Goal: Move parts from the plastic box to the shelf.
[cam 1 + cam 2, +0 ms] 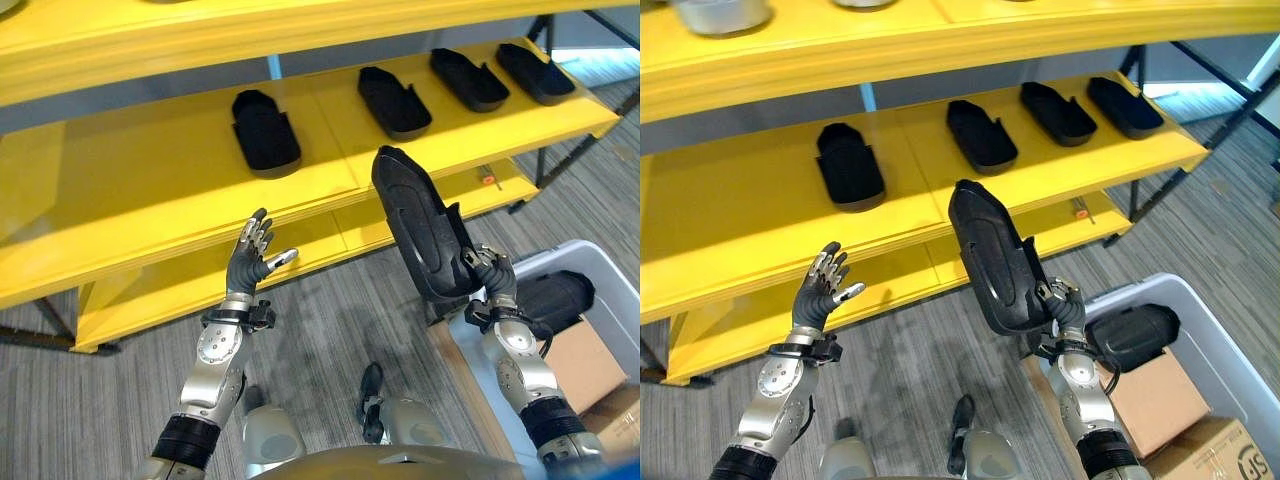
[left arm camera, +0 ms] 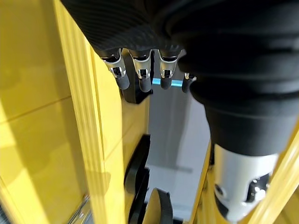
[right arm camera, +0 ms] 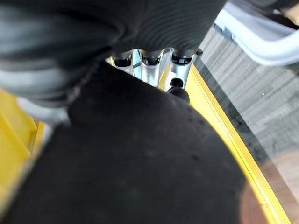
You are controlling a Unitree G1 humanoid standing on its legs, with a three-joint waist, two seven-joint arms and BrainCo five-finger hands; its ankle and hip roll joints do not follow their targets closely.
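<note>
Here a long black part (image 1: 420, 225) is gripped at its lower end by the right robot hand (image 1: 487, 272), raised before the yellow shelf (image 1: 150, 190) where four black parts lie. The left robot hand (image 1: 250, 255) is held open, empty. Another part (image 1: 555, 300) is seen in the plastic box (image 1: 600, 262).

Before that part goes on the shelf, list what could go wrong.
1. The right hand grips the long black part only at its lower end, so it may tip or slip.
2. Its raised top could strike the yellow shelf edge.
3. Four parts already lie on the shelf; the open gap is beside the left hand.
</note>
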